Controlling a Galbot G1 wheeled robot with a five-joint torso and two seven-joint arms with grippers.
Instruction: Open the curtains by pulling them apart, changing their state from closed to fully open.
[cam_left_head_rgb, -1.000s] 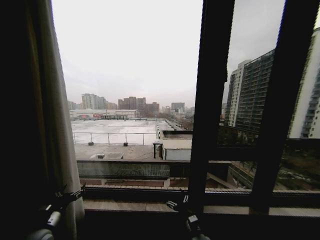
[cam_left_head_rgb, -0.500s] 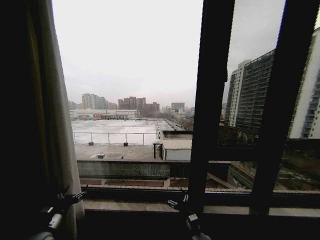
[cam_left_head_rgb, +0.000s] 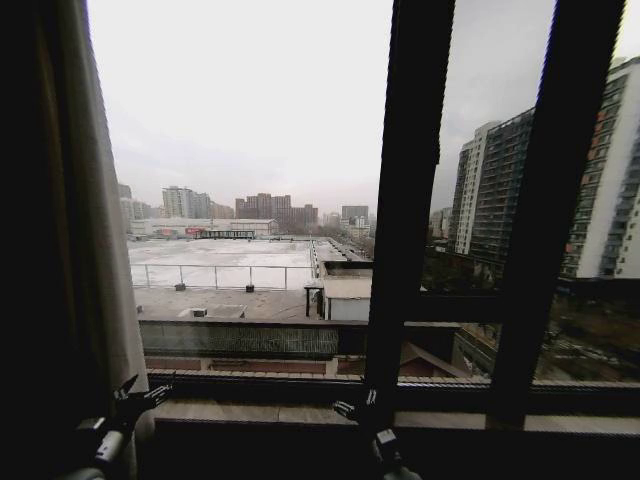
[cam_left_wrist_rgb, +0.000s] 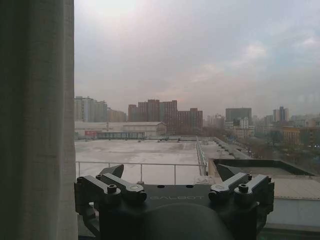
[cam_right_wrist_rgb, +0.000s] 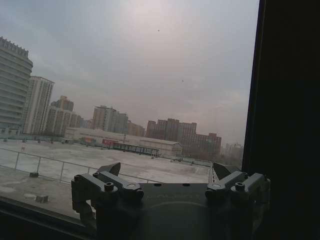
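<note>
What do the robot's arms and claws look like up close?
Both are dark. The left gripper and right gripper each have two black angular fingers on bolted linkages; the left's body is embossed "GALBOT". In the head view each forearm carries a pale cylindrical section behind the black claw.

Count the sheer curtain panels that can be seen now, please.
1: a bunched curtain panel hangs at the window's left edge, beside the open left gripper. The second panel may lie beyond the right edge of the head view.

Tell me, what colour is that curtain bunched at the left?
Beige-grey sheer curtain with vertical pleats; clearest in the left wrist view.
</note>
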